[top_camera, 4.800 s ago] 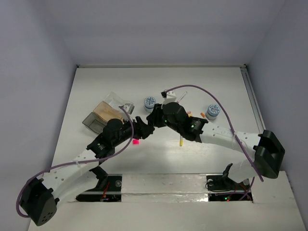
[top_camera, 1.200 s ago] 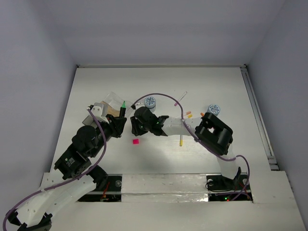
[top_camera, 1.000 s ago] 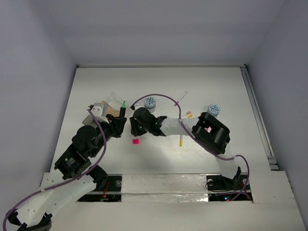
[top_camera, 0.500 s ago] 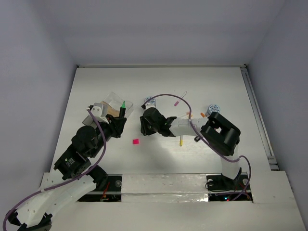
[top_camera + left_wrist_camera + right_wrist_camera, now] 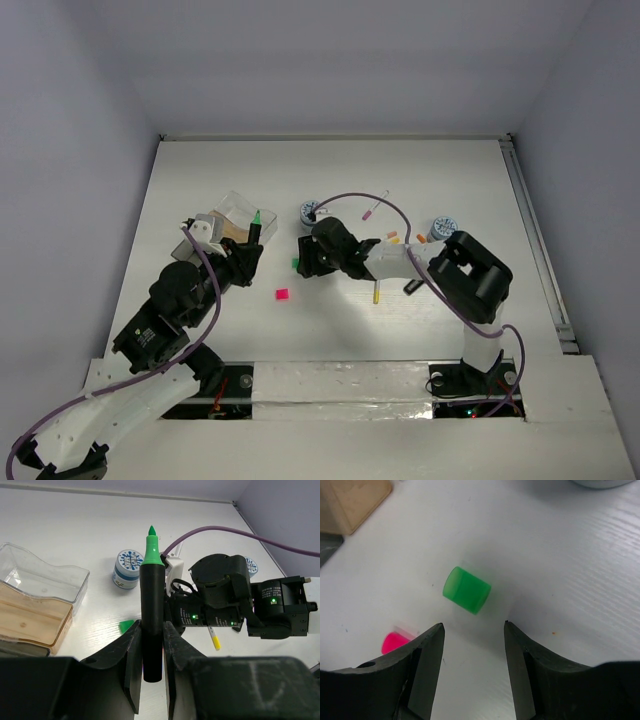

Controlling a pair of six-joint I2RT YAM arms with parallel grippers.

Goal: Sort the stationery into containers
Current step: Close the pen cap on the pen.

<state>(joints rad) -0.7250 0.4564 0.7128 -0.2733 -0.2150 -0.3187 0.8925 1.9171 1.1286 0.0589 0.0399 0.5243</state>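
R gripper (image 5: 473,626) jaws apart above green cap (image 5: 466,590), mid-worktop; off-centre close prob flicks it. L gripper (image 5: 151,630) clamps marker (image 5: 151,595).

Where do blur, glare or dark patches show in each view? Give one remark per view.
Top external: soft even light, sharp, a pale sheen on the table by the pink cap. Left wrist: the uncapped green marker is crisp; the clear tray catches highlights on its rims. Right wrist: the green cap has a ghosted edge; the near fingers are dark.
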